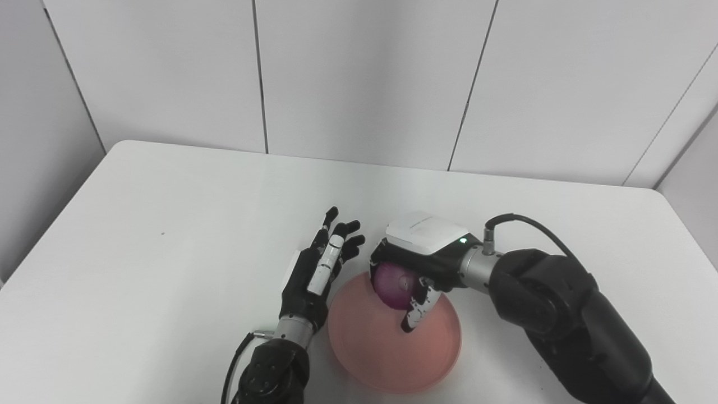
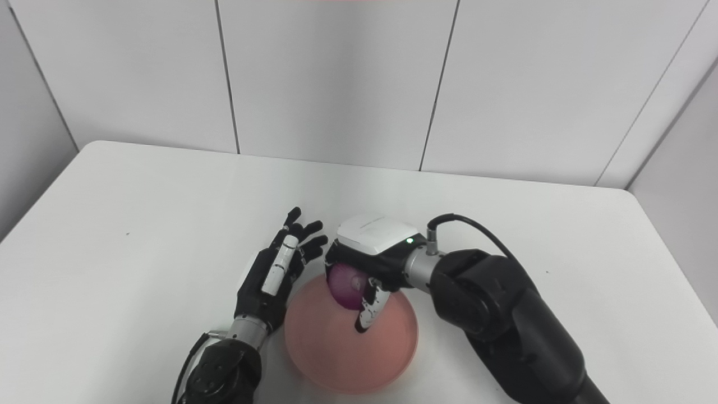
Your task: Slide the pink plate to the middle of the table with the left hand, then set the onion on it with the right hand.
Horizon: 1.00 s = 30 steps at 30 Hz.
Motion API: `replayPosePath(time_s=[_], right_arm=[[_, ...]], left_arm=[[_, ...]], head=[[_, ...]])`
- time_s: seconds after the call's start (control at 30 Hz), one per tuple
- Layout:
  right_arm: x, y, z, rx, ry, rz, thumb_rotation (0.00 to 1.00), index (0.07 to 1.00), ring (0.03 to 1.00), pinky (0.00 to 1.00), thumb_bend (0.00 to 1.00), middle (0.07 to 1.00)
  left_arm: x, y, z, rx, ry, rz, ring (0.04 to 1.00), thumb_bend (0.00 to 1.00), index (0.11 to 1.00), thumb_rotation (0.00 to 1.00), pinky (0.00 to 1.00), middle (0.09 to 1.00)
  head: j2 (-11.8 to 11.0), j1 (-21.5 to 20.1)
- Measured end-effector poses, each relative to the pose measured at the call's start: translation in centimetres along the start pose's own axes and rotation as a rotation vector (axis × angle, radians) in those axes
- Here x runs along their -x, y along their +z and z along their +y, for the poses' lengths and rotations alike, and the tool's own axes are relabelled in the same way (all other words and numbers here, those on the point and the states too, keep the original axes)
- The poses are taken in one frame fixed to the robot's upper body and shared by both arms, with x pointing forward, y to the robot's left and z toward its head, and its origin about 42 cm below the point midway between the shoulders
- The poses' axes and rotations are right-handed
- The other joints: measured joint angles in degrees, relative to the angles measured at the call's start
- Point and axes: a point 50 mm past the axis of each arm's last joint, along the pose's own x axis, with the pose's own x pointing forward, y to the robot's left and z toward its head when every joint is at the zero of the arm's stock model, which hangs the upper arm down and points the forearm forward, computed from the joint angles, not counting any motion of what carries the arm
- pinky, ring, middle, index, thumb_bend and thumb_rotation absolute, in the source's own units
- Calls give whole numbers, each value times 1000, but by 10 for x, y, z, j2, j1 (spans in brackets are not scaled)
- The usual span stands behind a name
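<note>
A pink plate (image 1: pixel 387 350) lies on the white table (image 1: pixel 168 235) near its front edge, about mid-width. My right hand (image 1: pixel 418 264) reaches in from the right over the plate's far rim and is shut on a purple-red onion (image 1: pixel 391 286), held just above the plate. My left hand (image 1: pixel 320 269) stands open with its fingers straight, right beside the plate's left rim, holding nothing. The same scene shows in the right eye view: plate (image 2: pixel 345 350), onion (image 2: pixel 346 287), right hand (image 2: pixel 373 258), left hand (image 2: pixel 276 275).
The right forearm (image 1: pixel 566 320) crosses the table's front right. White wall panels (image 1: pixel 359 78) stand behind the table's far edge. Nothing else lies on the tabletop.
</note>
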Motion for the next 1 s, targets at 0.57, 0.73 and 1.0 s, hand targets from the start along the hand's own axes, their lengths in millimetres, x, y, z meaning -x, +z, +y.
replayPosePath(time_s=[0.57,0.73,1.0], right_arm=[[-9,-6,27,7,24,0,0,540,390,330,512,475],[-9,-5,31,7,33,-2,0,528,392,317,513,489],[-9,-6,32,12,36,2,6,540,425,345,518,455]], left_arm=[[1,2,1,1,0,8,817,618,969,780,861,866],[2,2,1,1,1,9,815,624,970,774,858,864],[2,2,1,0,0,11,824,618,977,793,861,871]], head=[[7,-6],[7,-7],[7,-6]])
